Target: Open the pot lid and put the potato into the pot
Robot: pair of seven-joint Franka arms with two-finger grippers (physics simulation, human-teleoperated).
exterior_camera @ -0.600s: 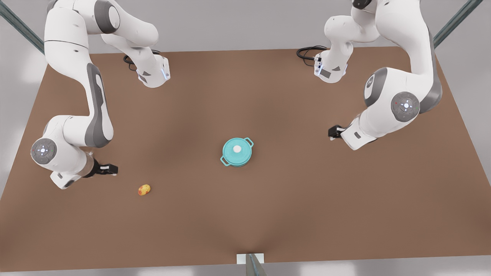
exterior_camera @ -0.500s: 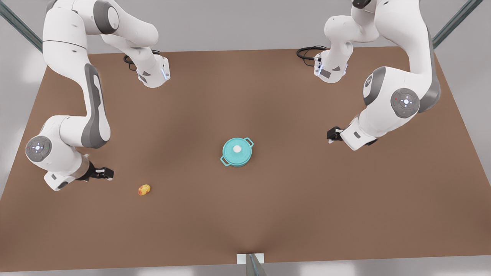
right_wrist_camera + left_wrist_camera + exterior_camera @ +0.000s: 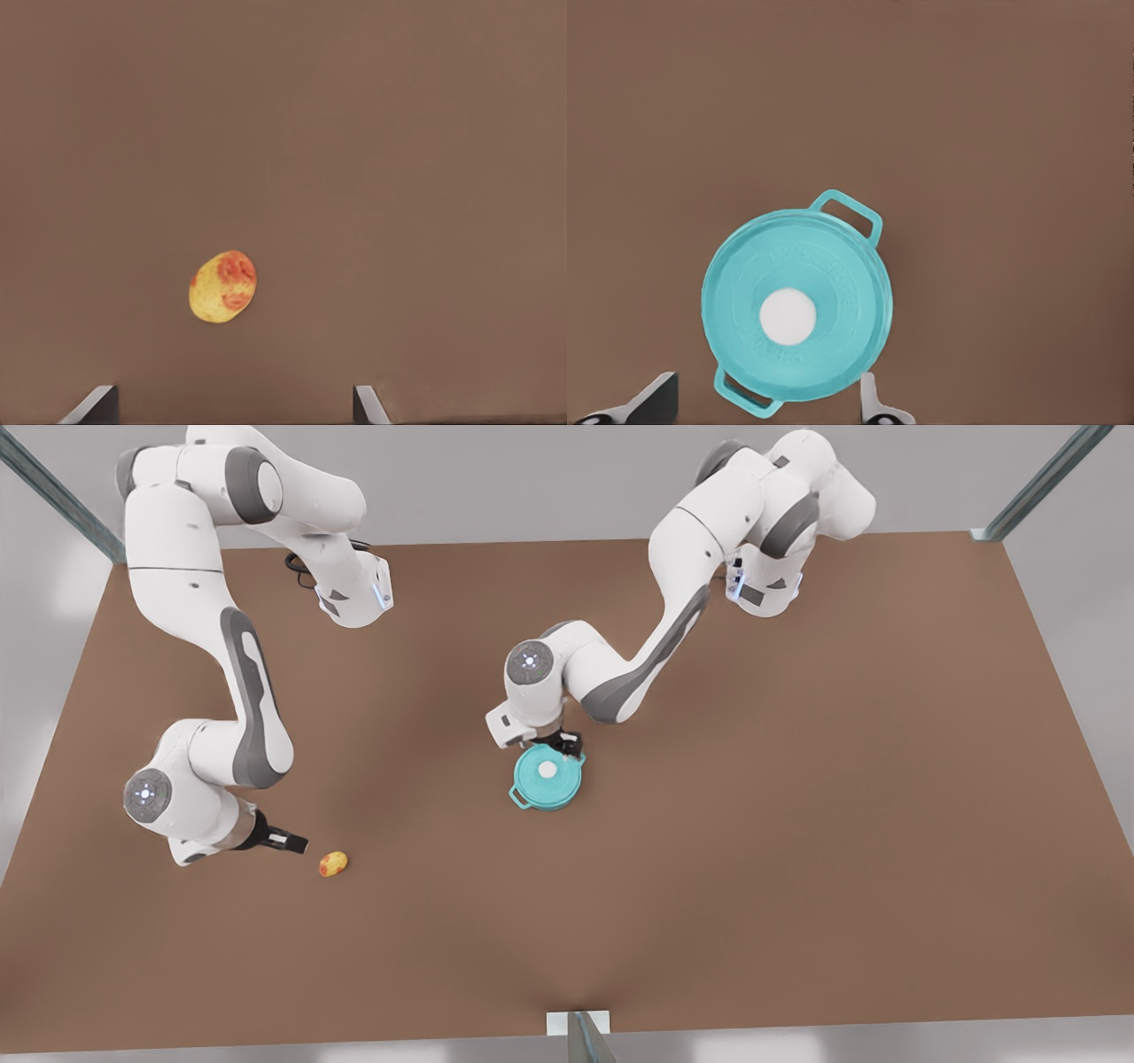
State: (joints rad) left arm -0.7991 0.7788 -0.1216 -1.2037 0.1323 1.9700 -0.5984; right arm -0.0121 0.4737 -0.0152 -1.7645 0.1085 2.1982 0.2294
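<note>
Pot point(image 3: 547, 779) sits mid-counter point(image 3: 797, 850), small, round, teal, w/ two loop handles on opposite sides. Pot lid point(image 3: 549, 772) is on it, closed: flat teal disc abt as wide as the pot, faint ring embossing, small white knob at centre.

Left tool point(image 3: 565, 746) hovers over the pot's far edge, touching nothing. In the left wrist view its fingertips point(image 3: 656, 398) are spread wide, wider than the lid point(image 3: 796, 304); the pot point(image 3: 849, 208) lies between and ahead of them, one handle near the left fingertip, the other at the far upper right.

Potato point(image 3: 333, 863) lies bare on the counter, well apart from the pot, toward the front view's left. Tiny oval, yellow w/ orange-red patches, mostly at one end.

Right tool point(image 3: 292, 840) is just beside the potato, not touching, pointing toward it. In the right wrist view its fingertips point(image 3: 93, 403) are wide apart, holding nothing; potato point(image 3: 222, 286) sits ahead of them, nearer one finger than the other.
</note>
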